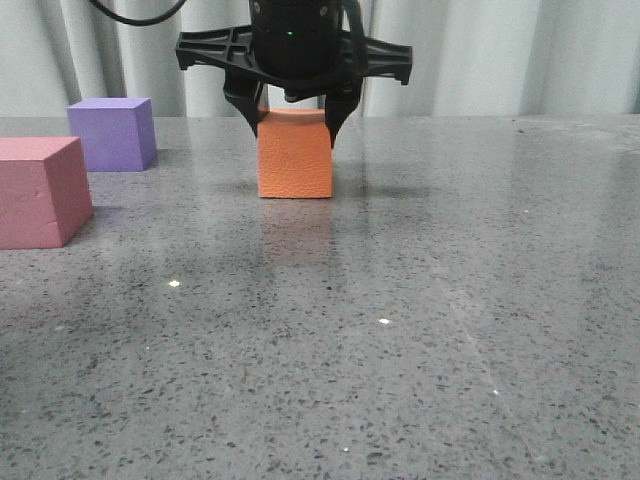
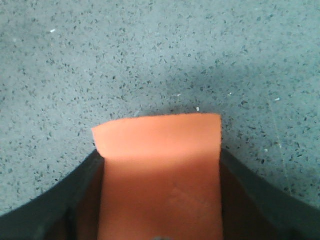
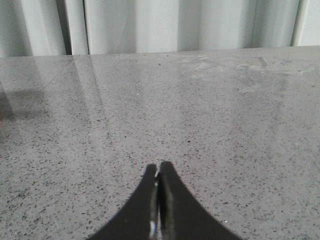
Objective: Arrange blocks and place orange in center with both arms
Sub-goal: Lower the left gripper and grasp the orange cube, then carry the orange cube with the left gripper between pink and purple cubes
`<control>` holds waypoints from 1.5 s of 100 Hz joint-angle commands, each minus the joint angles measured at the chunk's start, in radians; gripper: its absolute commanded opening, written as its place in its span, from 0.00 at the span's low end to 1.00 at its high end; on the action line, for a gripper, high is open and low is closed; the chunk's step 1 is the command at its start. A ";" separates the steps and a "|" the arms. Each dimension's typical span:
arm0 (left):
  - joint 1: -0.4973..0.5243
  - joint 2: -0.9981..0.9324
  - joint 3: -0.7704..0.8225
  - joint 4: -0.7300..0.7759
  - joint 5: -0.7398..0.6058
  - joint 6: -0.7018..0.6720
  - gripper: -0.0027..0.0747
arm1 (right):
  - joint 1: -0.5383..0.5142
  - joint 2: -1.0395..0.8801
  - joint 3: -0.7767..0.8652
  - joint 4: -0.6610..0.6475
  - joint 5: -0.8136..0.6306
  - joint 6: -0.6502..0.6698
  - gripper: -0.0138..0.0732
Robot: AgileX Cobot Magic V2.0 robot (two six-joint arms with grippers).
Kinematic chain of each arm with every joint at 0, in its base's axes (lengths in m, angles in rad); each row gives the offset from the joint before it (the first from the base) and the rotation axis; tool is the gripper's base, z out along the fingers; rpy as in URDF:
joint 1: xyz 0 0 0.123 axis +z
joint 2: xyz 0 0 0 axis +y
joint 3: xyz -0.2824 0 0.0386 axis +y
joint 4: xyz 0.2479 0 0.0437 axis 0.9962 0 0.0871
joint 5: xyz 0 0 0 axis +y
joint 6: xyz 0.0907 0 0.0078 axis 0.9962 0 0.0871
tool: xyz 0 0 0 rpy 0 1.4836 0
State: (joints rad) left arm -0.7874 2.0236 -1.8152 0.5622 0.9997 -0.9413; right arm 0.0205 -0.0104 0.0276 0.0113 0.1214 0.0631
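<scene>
Big picture first: the grey speckled table point(image 1: 420, 330) has all three blocks on it, and the arranging is only partly done, I judge. The pinkish-red cube point(image 1: 38, 190) sits at the near left edge of the front view, the purple cube point(image 1: 112, 133) just behind it, both well apart from the middle; lining them up is what's left.

Now the orange cube point(image 1: 295, 155): it rests flat on the table at about mid-width, bright, pebbly-skinned and matte, its edges square.

My left gripper point(image 1: 294, 122) comes down over its top, fingers flanking both sides and seemingly pressed against the foam. My right gripper point(image 3: 158, 200) hangs over bare table, fingers pinched together on nothing.
</scene>
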 commanded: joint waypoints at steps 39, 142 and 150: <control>0.045 -0.241 -0.019 0.196 0.059 0.049 0.26 | -0.006 -0.020 -0.014 0.001 -0.088 -0.009 0.08; 0.351 -0.609 0.641 0.114 -0.430 0.078 0.26 | -0.006 -0.020 -0.014 0.001 -0.088 -0.009 0.08; 0.351 -0.609 0.642 0.107 -0.453 0.078 0.26 | -0.006 -0.020 -0.014 0.001 -0.088 -0.009 0.08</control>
State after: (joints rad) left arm -0.4405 1.4533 -1.1501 0.6543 0.6299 -0.8639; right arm 0.0205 -0.0104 0.0276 0.0113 0.1198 0.0631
